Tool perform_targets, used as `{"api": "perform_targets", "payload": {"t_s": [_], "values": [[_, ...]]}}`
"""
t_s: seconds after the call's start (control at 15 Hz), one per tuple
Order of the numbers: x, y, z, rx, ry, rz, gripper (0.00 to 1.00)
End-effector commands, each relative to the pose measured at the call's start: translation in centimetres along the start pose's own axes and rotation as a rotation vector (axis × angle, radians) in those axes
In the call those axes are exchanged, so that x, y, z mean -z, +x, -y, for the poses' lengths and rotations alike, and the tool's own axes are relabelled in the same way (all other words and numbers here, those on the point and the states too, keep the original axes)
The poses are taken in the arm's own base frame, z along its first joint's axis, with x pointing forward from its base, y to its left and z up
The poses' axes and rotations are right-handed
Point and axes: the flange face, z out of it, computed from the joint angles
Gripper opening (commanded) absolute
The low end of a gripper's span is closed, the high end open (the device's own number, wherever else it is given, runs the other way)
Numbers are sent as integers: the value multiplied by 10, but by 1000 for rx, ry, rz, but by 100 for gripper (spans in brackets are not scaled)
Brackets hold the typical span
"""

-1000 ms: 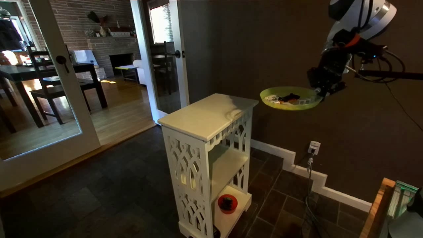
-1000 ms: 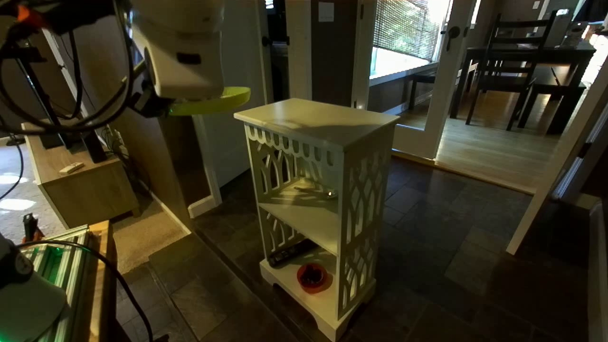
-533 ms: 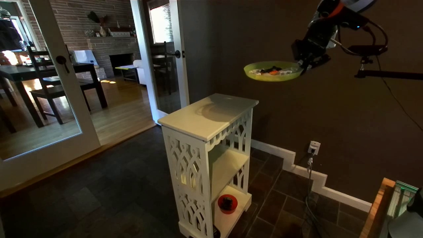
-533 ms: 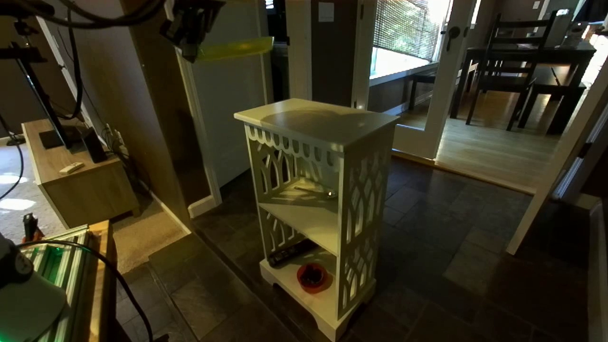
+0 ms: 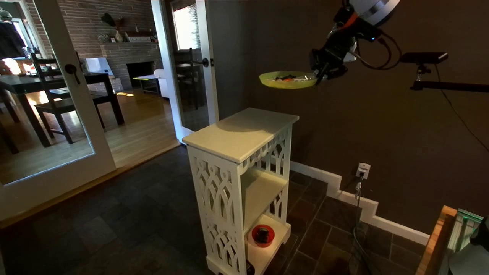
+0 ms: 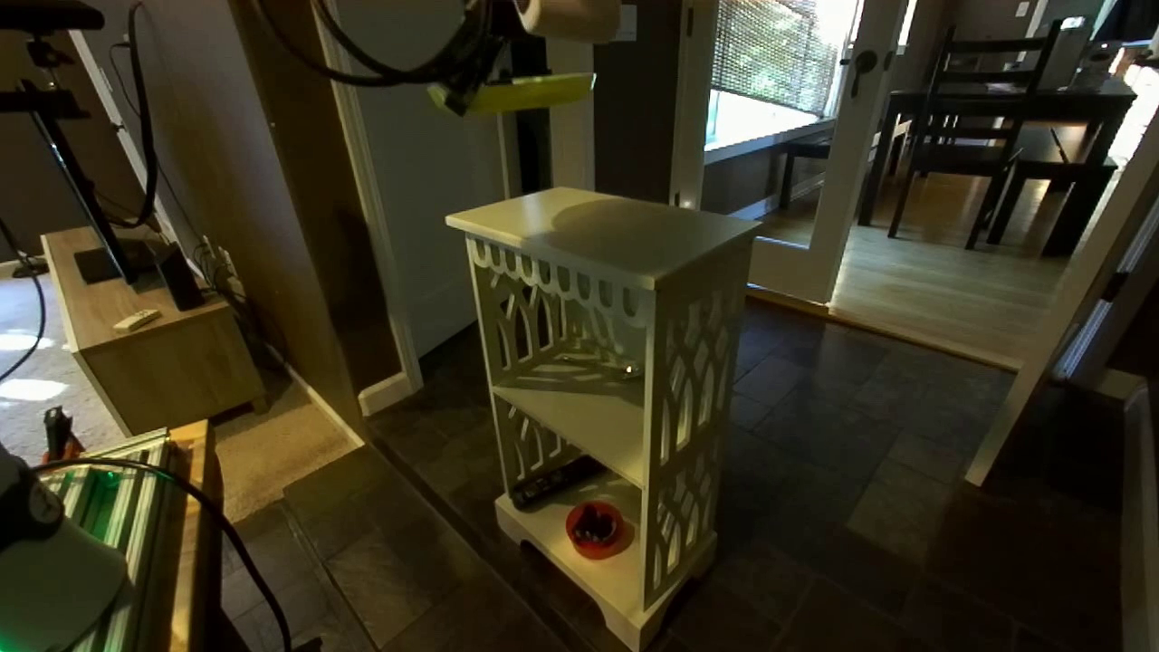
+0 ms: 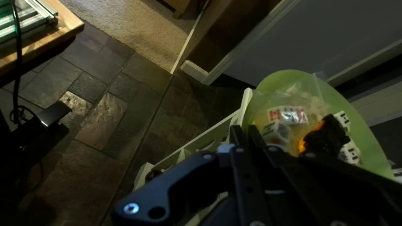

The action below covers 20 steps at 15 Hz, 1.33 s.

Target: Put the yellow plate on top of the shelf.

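Note:
The yellow plate [image 5: 286,85], round, shallow and yellow-green, is held level in the air above the shelf [image 5: 240,133] in both exterior views [image 6: 534,94]. The shelf is white with lattice sides, and the plate's shadow falls on its flat top [image 6: 598,222]. My gripper [image 5: 320,77] is shut on the plate's near rim; fingertips pinch the rim in the wrist view [image 7: 244,127]. There the plate [image 7: 284,78] carries small packets in clear plastic and a dark and orange item. Part of the shelf [image 7: 203,136] shows below the plate.
A red bowl [image 5: 263,238] with dark contents and a black object [image 6: 554,482] sit on the shelf's bottom level. A dark wall [image 5: 401,145] stands beside it. A camera on a bar [image 5: 424,58] is near the arm. A wooden-edged bench [image 6: 186,534] stands at one side.
My gripper has carried the plate upward, then across toward and over the shelf top. The plate's shadow now lies on the top. The plate stays held.

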Motion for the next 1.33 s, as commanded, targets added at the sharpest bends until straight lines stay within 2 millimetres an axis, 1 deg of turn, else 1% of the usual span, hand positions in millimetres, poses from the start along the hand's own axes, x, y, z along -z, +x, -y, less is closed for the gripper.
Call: {"api": "perform_targets", "payload": {"t_s": [0.0,0.27,0.53,0.73,0.93,1.27], "values": [[-2,37,19,-32,12,27,2],[-9,77,21,-75,16,-16,2],[-24,107,19,-77,-7,-32,2],[-34,123,16,-74,-23,-25,2],[-40,135,11,-81,-30,-13,2],[-44,147,7,-97,-39,-10,2]]}}
